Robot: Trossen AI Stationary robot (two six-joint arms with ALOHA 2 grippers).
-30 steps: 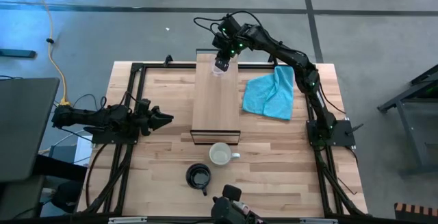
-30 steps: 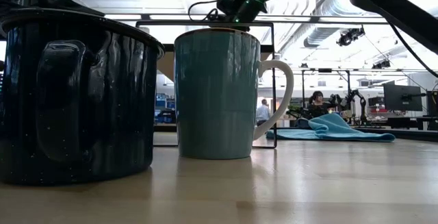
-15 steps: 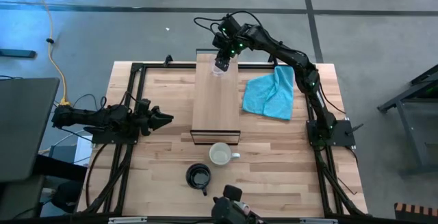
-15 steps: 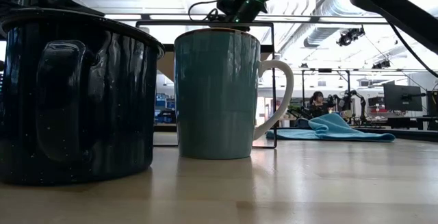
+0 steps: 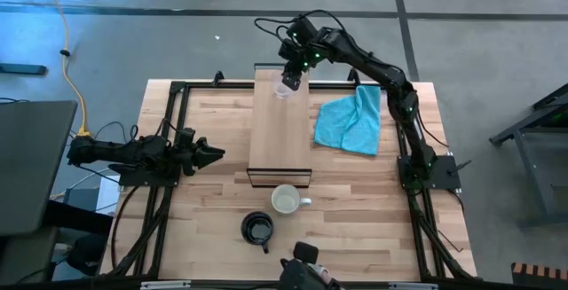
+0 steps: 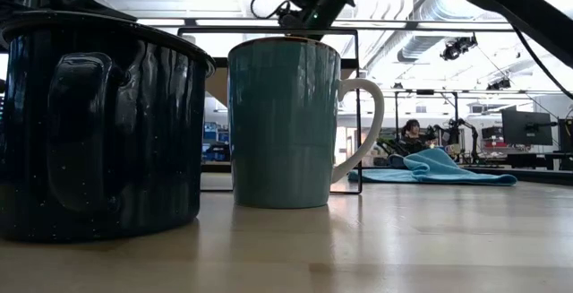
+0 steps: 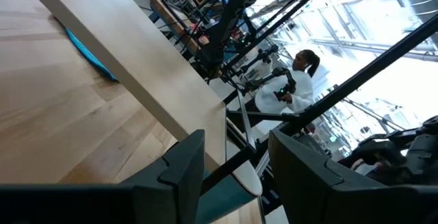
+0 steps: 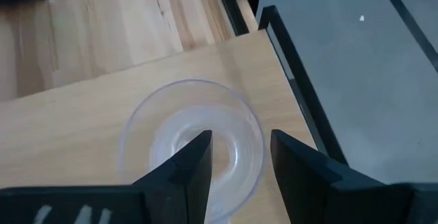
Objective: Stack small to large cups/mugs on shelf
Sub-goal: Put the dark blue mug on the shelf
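Glass first: the small clear glass cup (image 8: 190, 142) stands upright on the far end of the long light-wood shelf (image 5: 280, 130), near that end's corner. Half a second ago the right gripper (image 5: 293, 79) sat low over the cup; now it has lifted and drawn slightly back, and the right wrist view looks down past its parted fingers (image 8: 179, 176) into the cup's mouth, the rim no longer pinched. The grip is released, so the smallest vessel looks delivered.

Beyond the shelf's near end, on the table, stand the white handled mug (image 5: 286, 200) just beside the shelf and the black handled mug (image 5: 257, 228) a little further out. Both are untouched, so two placements likely remain, the black one next.

Well to the shelf's left side, the left gripper (image 5: 206, 155) waits with fingers apart, holding nothing.
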